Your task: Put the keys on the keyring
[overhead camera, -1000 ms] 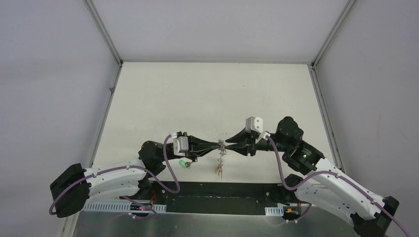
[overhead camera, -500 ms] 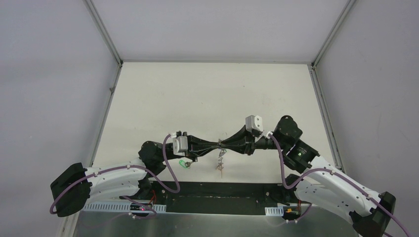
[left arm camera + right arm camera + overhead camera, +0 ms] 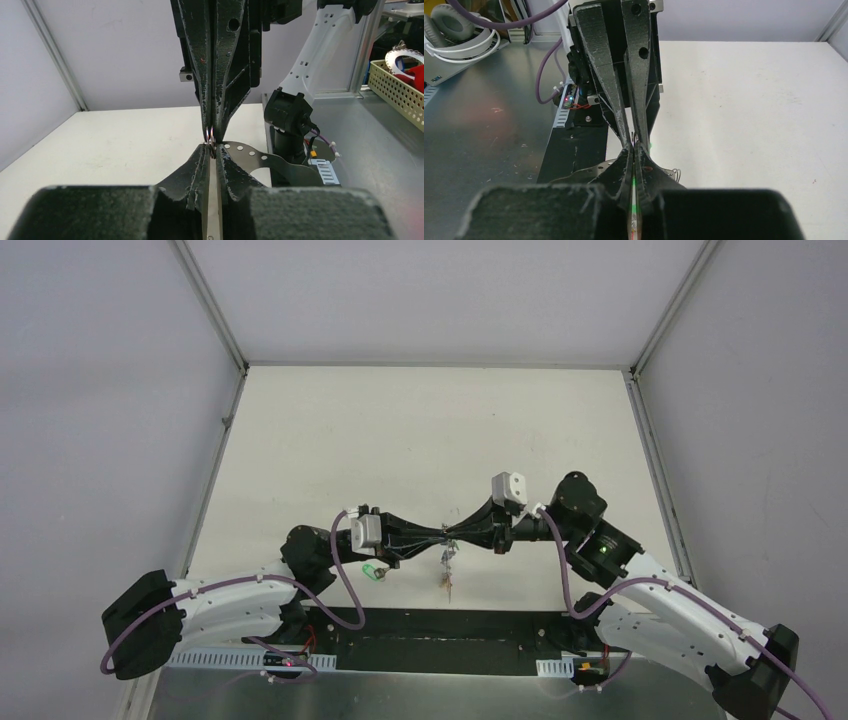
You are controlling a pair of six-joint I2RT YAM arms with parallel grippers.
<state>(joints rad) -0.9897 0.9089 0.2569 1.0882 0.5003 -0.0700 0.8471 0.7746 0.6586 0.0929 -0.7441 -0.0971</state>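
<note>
Left gripper (image 3: 438, 533) and right gripper (image 3: 457, 532) meet tip to tip — both clenched on the keyring (image 3: 210, 137) (small keys (image 3: 446, 574) dangling beneath). A green-tagged key (image 3: 373, 571) lies on the table (image 3: 420, 430).

1. We see the black left end effector (image 3: 441, 533) and the black right end effector (image 3: 457, 533) meeting tip to tip over the near part of the white surface (image 3: 430, 430). Both are pinched closed on the thin grey metal keyring (image 3: 449, 534), and with their arms they form a bar across the middle.
2. Small dark keys (image 3: 445, 575) hang below that joint, obstructing the gap underneath.
3. A green-tagged key (image 3: 374, 571) lies on the surface beside the left wrist.
4. Beyond the bar, the broad far stretch of the surface gives room to pass.
5. Grey panels (image 3: 100, 440) wall in the left, right and far sides.
6. A black base plate (image 3: 440, 625) borders the near edge.
</note>
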